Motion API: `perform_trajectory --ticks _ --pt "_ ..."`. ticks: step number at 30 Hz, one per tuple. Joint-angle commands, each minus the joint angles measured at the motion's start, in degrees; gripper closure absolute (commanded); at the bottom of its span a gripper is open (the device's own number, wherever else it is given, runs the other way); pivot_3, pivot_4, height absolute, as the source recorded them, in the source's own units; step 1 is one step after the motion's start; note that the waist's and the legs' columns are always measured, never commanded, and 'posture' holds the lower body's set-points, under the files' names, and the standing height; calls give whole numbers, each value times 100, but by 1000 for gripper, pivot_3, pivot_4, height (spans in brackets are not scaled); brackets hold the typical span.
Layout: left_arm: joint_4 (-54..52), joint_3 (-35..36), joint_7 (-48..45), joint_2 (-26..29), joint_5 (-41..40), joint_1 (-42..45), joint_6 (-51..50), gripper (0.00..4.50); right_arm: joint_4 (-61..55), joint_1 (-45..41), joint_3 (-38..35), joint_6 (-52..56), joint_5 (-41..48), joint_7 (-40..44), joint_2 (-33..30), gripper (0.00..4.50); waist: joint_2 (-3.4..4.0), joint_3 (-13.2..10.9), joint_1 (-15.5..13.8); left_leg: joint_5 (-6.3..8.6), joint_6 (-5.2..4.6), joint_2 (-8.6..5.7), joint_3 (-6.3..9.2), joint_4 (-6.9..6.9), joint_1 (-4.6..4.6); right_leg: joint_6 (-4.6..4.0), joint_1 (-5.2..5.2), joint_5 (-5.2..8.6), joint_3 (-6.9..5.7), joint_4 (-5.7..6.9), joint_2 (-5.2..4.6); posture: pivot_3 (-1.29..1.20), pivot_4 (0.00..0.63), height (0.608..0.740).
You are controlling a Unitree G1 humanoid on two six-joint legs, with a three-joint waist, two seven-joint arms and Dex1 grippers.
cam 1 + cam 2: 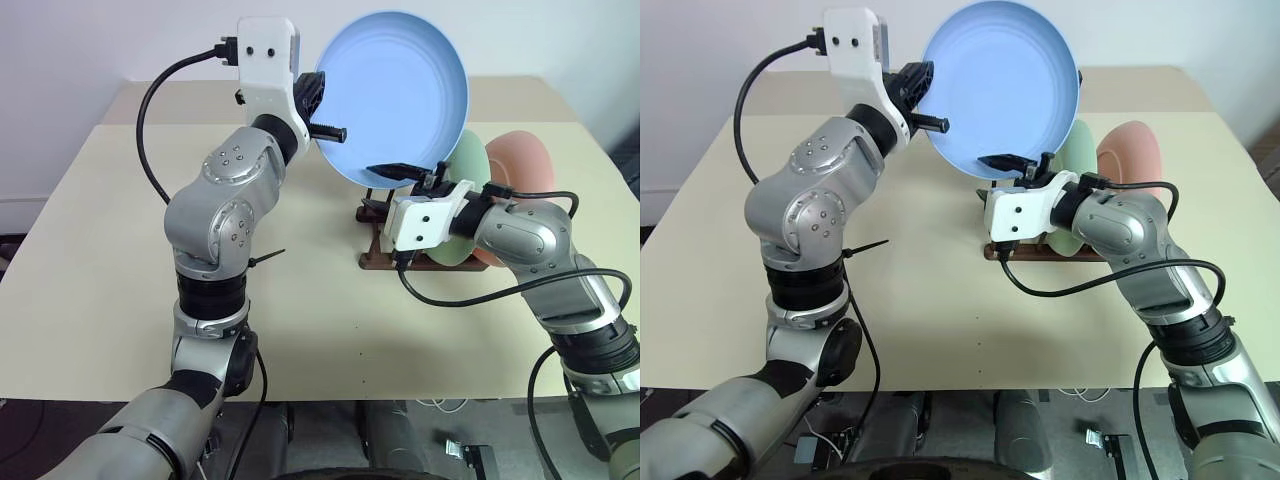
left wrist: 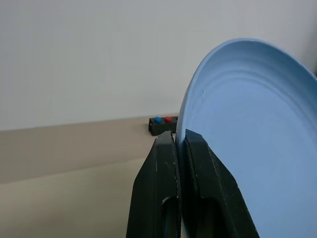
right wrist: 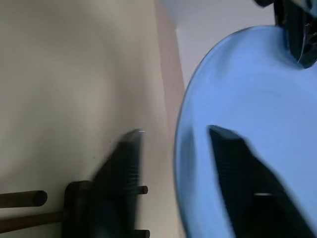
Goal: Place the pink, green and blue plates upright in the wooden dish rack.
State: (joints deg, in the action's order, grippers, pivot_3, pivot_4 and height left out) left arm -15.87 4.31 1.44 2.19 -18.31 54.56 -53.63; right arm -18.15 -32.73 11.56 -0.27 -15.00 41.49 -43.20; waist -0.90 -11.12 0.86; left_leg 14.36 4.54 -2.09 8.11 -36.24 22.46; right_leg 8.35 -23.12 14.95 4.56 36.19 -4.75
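- The blue plate [image 1: 395, 95] is held nearly upright in the air above the beige surface [image 1: 100, 260], its hollow side facing the camera.
- The left gripper [image 2: 181, 144] has its jaws closed tight on the plate's left rim, one finger on each face.
- The right gripper [image 1: 405, 172] straddles the plate's lower rim with its jaws still apart, one finger in front, one behind.
- The wooden dish rack [image 1: 1025, 250] sits just below and behind, with the green plate [image 1: 1077, 150] and pink plate [image 1: 1132, 150] standing upright in it.
- A small black box [image 2: 162, 125] with coloured buttons lies at the far edge.
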Motion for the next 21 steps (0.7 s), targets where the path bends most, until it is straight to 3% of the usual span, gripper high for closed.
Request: perform_trajectory --ticks 1,8,11,17,18,21 --pt "-312 81 -38 24 -92 189 12 4500 -22 -152 -34 -20 -116 9 57 4427 0 0 0 0 0 0 0 0 0 0 0 0 0 0 0 0 150 740" --pt "-279 321 -103 -54 -301 126 62 4500 -4 -171 -35 -95 -238 -1 98 4481 0 0 1 0 0 0 0 1 0 0 0 0 0 -1 0 0 150 740" --pt "-271 648 -269 -98 -610 74 244 3464 8 -158 -45 -147 -318 -32 81 4500 0 0 6 0 0 0 0 0 0 0 0 0 0 -1 0 0 150 740" --pt "-240 1341 -630 95 -1133 -28 1089 364 30 -135 -113 -219 -330 -18 40 4500 0 0 15 0 1 0 0 1 -1 0 -1 0 0 -1 0 0 150 740" --pt "-210 1490 -680 164 -1236 -44 1227 47 39 -143 -118 -246 -341 -26 36 4500 0 0 15 -1 2 0 0 1 -1 -1 -1 0 0 0 0 0 150 740" --pt "17 1958 -696 394 -1551 -30 1480 47 97 -188 -144 -361 -406 -89 24 4500 0 0 14 -1 2 0 0 1 -1 -1 -1 0 0 0 0 0 150 740"
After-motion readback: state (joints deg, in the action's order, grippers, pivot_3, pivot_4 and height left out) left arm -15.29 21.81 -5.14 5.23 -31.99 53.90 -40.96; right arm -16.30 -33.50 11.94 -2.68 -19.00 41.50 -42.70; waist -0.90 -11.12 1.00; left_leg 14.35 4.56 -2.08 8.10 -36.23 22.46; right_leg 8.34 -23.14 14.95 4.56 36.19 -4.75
